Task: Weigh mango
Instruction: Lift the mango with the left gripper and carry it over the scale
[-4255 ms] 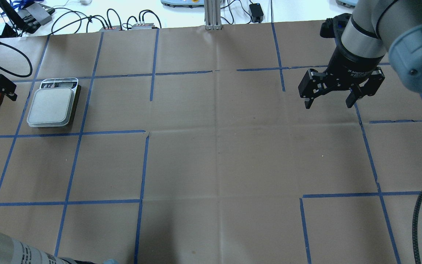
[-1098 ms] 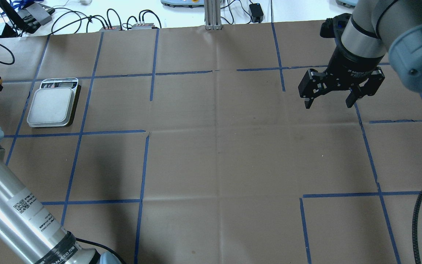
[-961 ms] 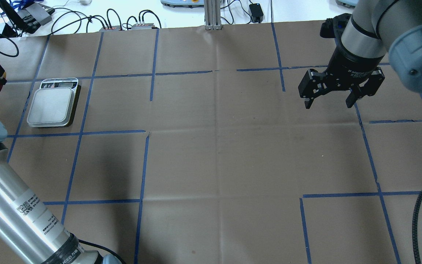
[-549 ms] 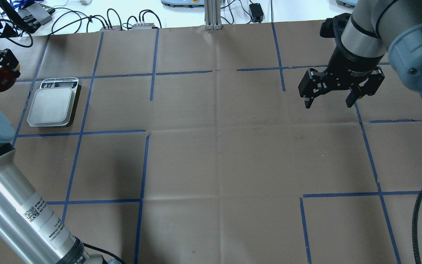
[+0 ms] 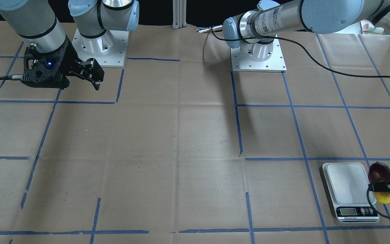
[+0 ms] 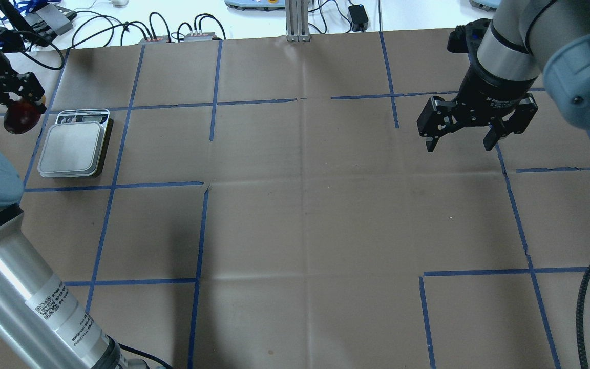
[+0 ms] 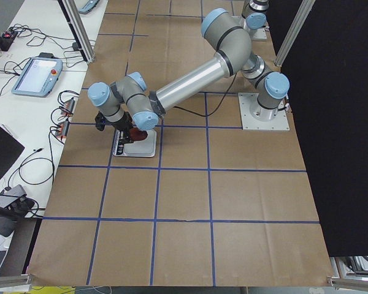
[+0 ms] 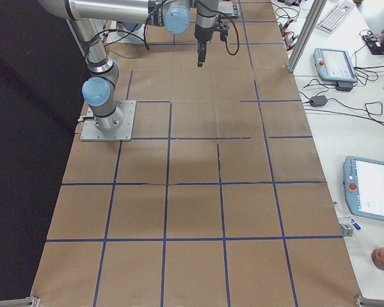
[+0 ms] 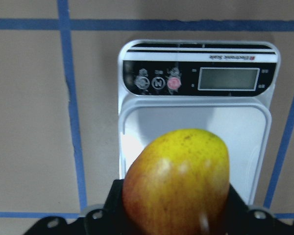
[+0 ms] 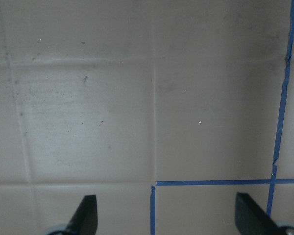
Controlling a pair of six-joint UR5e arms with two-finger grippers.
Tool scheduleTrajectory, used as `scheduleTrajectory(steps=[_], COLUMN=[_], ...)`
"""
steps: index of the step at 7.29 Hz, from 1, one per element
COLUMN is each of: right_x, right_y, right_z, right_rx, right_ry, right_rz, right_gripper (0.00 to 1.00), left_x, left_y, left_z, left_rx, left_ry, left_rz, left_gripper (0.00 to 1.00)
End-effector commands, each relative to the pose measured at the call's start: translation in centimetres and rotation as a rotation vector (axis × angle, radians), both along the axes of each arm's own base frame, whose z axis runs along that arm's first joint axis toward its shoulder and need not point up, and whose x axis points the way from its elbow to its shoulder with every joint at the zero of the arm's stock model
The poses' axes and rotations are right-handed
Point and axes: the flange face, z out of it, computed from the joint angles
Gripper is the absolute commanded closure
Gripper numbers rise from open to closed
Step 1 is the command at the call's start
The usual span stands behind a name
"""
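Near the desk's (image 6: 300, 215) far left corner, the left pincer (image 6: 18, 105) is clenched on the mango (image 6: 18, 117), holding it in the air by its middle. The fruit is smooth and egg-like. From the front its one end is dark red and glossy and the other a bright yellow, with a black finger crossing between the two colours. From the wrist camera the rounded yellow end fills the foreground, lightly speckled and shading to orange-red lower down.

Just beside the mango, on the side toward the desk's middle, lies a flat kitchen scale (image 6: 72, 148). It is a rounded rectangle with a pale, matte metal platform and a dark strip along its far edge that carries a small grey display and three round buttons. In the overhead and front views the mango hangs off the scale's outer edge, apart from the platform.

Brown paper with soft creases covers the desk, marked into squares by thin blue tape (image 6: 198, 230); some strips are torn or broken.

Over the right half of the desk, the right pincer (image 6: 460, 146) hangs released, its two black angular fingers spread wide and pointing down at bare paper, gripping nothing.
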Motion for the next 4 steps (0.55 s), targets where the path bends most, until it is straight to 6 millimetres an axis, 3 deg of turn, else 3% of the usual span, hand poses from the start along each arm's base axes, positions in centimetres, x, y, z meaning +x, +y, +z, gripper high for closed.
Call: scheduleTrajectory(steps=[1,4], right_x=[0.0,0.0], right_y=[0.0,0.0], right_z=[0.0,0.0], right_rx=[0.0,0.0], right_ry=[0.0,0.0], right_rz=[0.0,0.0], right_gripper=[0.0,0.0], left_x=[0.2,0.0], left_y=[1.0,0.6], left_z=[-1.5,-3.4], left_rx=[-0.054,-0.071], left_ry=[-0.025,-0.026], left_rz=[-0.006,0.002], left_gripper=[0.66,0.62])
